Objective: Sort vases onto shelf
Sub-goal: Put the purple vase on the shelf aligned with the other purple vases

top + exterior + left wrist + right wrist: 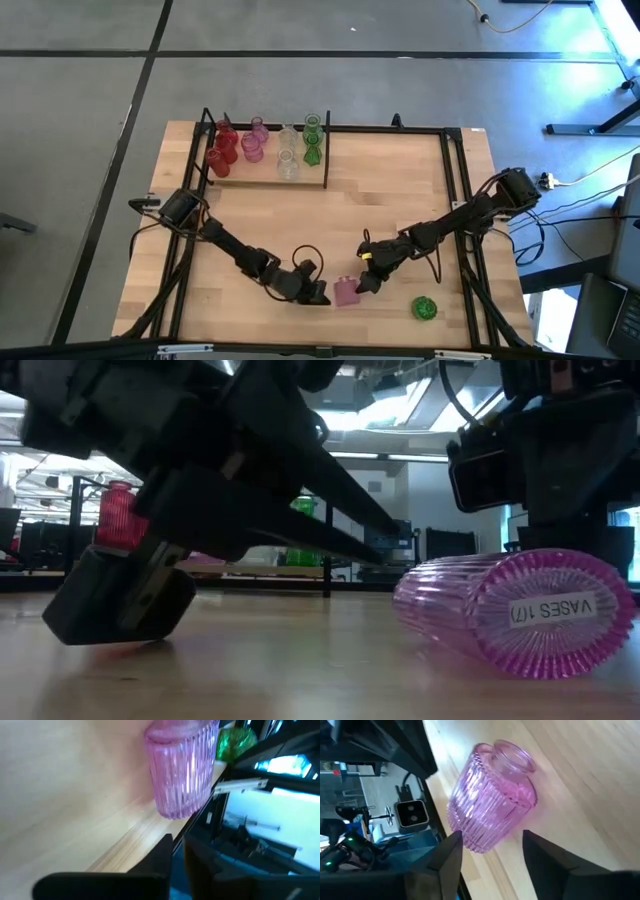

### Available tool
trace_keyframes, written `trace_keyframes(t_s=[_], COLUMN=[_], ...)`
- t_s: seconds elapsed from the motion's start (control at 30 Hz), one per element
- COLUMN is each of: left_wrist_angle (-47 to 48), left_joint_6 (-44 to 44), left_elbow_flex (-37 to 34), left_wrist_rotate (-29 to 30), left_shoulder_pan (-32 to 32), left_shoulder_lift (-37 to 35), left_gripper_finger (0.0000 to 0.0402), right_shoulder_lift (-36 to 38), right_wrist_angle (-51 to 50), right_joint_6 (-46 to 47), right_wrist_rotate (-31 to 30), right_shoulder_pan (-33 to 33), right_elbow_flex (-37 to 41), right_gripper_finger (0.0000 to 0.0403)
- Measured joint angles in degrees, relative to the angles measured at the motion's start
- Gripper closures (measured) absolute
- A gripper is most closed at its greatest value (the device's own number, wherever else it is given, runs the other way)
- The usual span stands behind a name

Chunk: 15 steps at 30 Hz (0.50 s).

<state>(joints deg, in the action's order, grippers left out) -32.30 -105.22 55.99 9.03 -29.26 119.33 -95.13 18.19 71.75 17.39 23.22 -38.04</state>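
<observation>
A pink ribbed vase (345,291) lies on its side on the table near the front edge, its labelled base (550,610) facing the near side. My left gripper (320,293) is just to its left with its fingers (385,540) close together, pointing at the vase (182,770). My right gripper (365,283) is open at the vase's right, its fingertips (452,850) flanking the base end (480,837). The shelf (265,180) at the far left carries red, pink, clear and green vases. A green vase (425,308) lies on the table to the right.
Black rods (455,200) frame the tabletop along its far and side edges. The table's near edge (445,785) runs a short way from the pink vase. Bare wood (380,200) lies between the shelf and the grippers.
</observation>
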Motion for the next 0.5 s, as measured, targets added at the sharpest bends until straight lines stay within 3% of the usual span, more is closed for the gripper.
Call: trace_keyframes(t_s=[0.2, 0.5], left_wrist_angle=[0.16, 2.88], left_joint_6=[-2.03, -1.66], left_elbow_flex=[0.00, 0.13], left_wrist_rotate=[2.65, 0.98], left_shoulder_pan=[0.54, 3.62], left_shoulder_lift=[0.00, -0.02], left_gripper_finger=[0.0399, 0.0383], right_shoulder_lift=[-0.24, -5.42], right_wrist_angle=[0.09, 7.29], right_joint_6=[0.02, 2.60], right_wrist_rotate=[-2.73, -2.80], right_shoulder_pan=[0.00, 0.00], right_elbow_flex=[0.00, 0.01], right_gripper_finger=[0.0202, 0.0209])
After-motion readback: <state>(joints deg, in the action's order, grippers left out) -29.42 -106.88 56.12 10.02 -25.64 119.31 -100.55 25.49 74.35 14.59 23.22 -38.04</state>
